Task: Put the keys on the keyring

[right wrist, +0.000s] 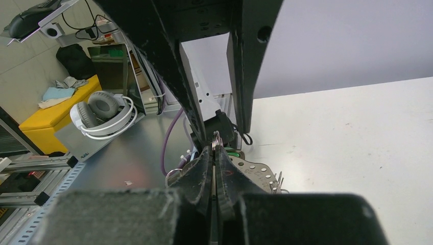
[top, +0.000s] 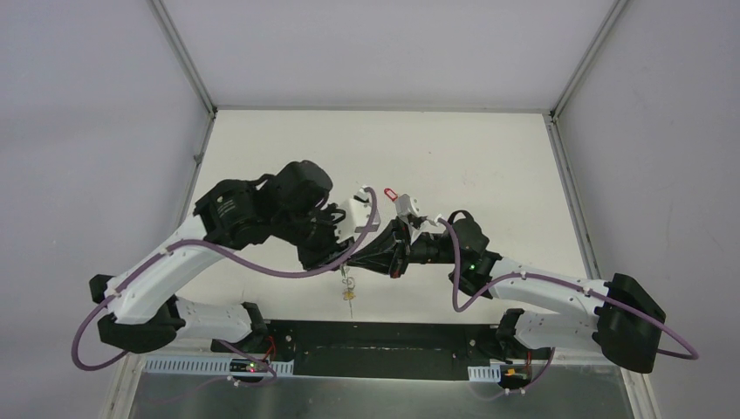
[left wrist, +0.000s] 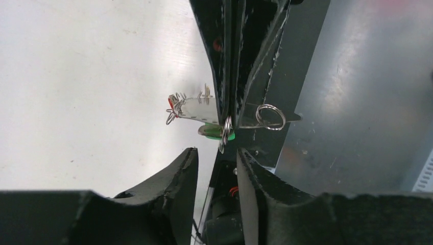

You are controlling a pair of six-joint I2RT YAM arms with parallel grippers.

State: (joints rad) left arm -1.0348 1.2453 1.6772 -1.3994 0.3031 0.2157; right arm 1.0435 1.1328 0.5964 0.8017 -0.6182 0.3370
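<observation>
White table (top: 489,157) from above: caught left arm (top: 174,262) and right arm (top: 541,292) nose to nose mid-surface, a red tag on the right one's white bracket. Left wrist view: showed left claw (left wrist: 215,153) spread, keyring (left wrist: 224,133) and green-tagged key (left wrist: 208,131) just off its tips. Right wrist view: showed right claw (right wrist: 213,149) pressed together, pinching that keyring.

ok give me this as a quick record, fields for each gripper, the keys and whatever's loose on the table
left gripper: open, fingers apart, facing the right gripper's tip
right gripper: shut on a thin metal ring
keys: silver bunch with a green tag, hanging at the right gripper's tip
red tag: on the right gripper's white bracket, not held
keyring: cannot tell whether the held ring is it
</observation>
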